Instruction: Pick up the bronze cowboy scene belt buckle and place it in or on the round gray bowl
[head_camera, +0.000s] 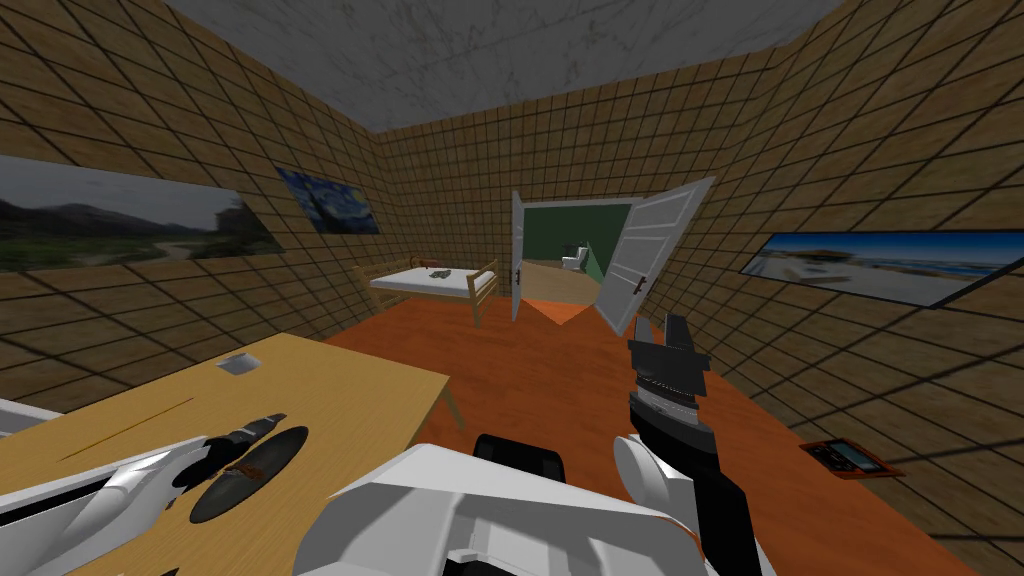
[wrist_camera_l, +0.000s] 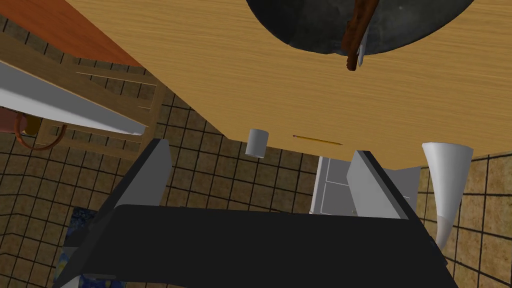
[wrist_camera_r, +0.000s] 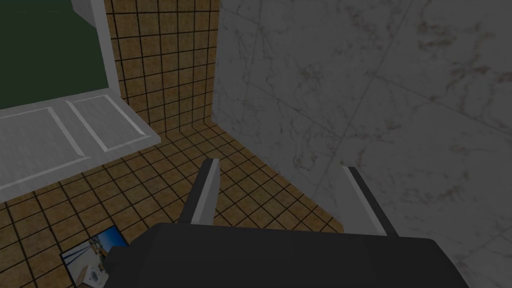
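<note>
Bronze buckle: probably stiff, slick, thin; pinch across edges, sits in bowl
Left gripper: fingers spread, empty, 10 o'clock
Right gripper: fingers spread, 1 o'clock

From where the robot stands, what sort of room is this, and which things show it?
Probably a bedroom: a bed across the room, a wooden table nearby, and a hung painting.

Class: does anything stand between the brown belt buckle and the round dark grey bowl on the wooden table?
Nothing visible does: the brown belt buckle already rests edge-on in the round dark grey bowl, one end past its rim.
</note>
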